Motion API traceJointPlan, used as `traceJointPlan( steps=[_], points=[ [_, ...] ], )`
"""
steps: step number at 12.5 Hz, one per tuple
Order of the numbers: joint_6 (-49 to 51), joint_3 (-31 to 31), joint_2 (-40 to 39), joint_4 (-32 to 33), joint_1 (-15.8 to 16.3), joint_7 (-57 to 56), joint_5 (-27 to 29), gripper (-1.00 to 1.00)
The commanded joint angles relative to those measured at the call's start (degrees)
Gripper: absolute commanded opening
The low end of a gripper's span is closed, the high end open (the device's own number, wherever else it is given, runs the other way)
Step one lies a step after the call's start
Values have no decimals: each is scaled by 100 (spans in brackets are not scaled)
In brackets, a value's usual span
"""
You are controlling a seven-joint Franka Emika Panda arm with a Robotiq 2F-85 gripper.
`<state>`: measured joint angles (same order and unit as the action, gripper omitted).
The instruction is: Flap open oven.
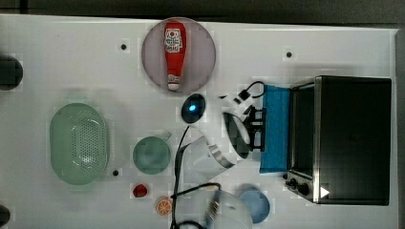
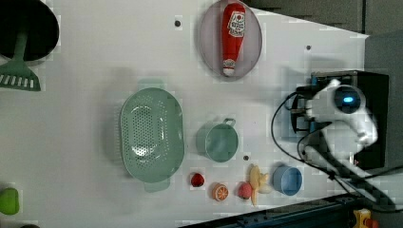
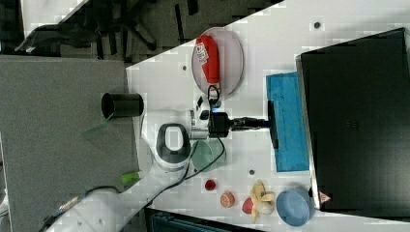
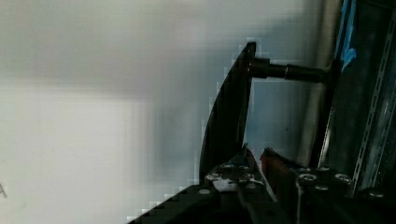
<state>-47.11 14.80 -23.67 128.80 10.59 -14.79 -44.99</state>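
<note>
The oven (image 1: 353,138) is a black box with a silver front frame, standing at the top view's right. Its blue-tinted glass door (image 1: 276,129) hangs flapped down toward the table, leaving the dark cavity exposed. My gripper (image 1: 260,128) is at the door's outer edge, shut on the dark handle (image 3: 272,123). In the wrist view the handle bar (image 4: 229,107) runs down between my fingertips (image 4: 243,163), with its mounting post and the metal frame beyond. In the right view the gripper (image 3: 265,123) reaches level from the arm to the door (image 3: 287,121).
A red ketchup bottle (image 1: 175,52) lies on a grey plate (image 1: 200,62) at the back. A green colander (image 1: 79,143) and a green cup (image 1: 151,155) sit at the top view's left. A blue bowl (image 1: 255,205) and small fruits (image 1: 164,206) lie near the front edge.
</note>
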Motion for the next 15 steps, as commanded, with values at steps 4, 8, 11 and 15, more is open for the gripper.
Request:
traceJointPlan(
  steps=[4,8,11,15],
  points=[
    [230,44,-670,-292,508,1411,-434,-65],
    [216,72,-944,-407,638,1415,-436,-65],
    [1,115,-762,-413,623,1415,-350,-65],
    [-144,151,9,-403,564,1412,537,-65]
  ],
)
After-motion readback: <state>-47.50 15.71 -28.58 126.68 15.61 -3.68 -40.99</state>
